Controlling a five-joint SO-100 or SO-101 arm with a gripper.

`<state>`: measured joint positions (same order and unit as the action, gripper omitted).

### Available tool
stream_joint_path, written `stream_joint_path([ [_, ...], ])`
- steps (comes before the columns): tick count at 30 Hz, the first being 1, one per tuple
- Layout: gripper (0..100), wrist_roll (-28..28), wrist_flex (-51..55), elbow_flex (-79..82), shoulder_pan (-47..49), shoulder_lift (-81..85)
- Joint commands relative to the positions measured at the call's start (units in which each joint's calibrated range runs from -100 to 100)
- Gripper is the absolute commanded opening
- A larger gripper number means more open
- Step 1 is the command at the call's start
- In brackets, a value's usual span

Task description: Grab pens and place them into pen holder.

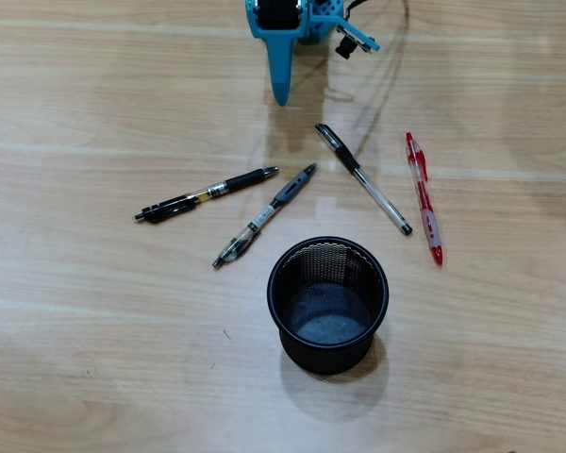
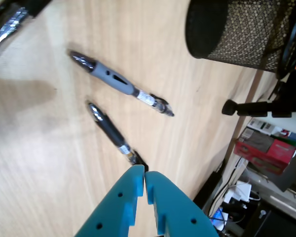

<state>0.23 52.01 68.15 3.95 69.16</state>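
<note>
In the overhead view four pens lie fanned out above the black mesh pen holder (image 1: 326,358): a black pen (image 1: 208,193) at the left, a grey-grip pen (image 1: 264,215), a clear pen with a black cap (image 1: 363,179) and a red pen (image 1: 423,198) at the right. My blue gripper (image 1: 281,94) hangs at the top, above the pens and apart from all of them. In the wrist view my gripper (image 2: 144,173) is shut with nothing between its fingers. The black pen (image 2: 113,133) lies just beyond the tips, the grey-grip pen (image 2: 121,85) further on, and the pen holder (image 2: 246,39) is at the top right.
A dark cable (image 1: 389,57) loops beside my gripper in the overhead view. The wrist view shows the table's edge (image 2: 246,103) at the right, with a black stand (image 2: 256,107), a red box (image 2: 269,153) and cables beyond it. Part of another pen (image 2: 7,24) shows at the top left.
</note>
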Motion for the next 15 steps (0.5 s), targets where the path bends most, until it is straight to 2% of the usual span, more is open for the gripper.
stream_joint_path([
  [1,2,2.44,0.25,-10.14,-1.35,-8.31],
  [2,2,7.2,0.25,-12.22,-3.27,-11.28],
  [7,2,17.36,6.08,-17.83,-5.55,-17.65],
  [15,2,36.05,34.69,-42.35,-8.85,-30.05],
])
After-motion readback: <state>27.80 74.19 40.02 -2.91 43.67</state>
